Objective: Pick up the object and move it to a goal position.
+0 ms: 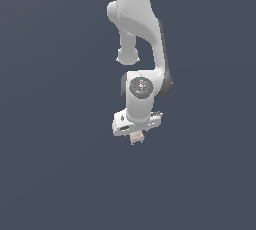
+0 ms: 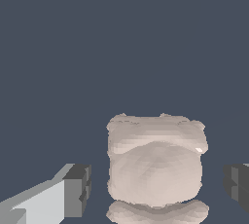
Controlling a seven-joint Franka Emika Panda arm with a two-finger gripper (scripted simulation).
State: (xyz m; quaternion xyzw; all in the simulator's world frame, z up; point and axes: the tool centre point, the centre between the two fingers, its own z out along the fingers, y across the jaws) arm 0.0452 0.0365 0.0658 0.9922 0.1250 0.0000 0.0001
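The object is a small pale beige-pink lumpy block just below the white arm's hand in the exterior view. In the wrist view the object fills the space between the two dark fingertips. A visible gap remains on each side, so the pads do not touch it. My gripper points down over the object and is open, straddling it. I cannot tell from these views whether the object rests on the surface.
A plain dark blue-grey surface extends all around the object. The white arm comes down from the top middle of the exterior view. No other objects or goal marker are visible.
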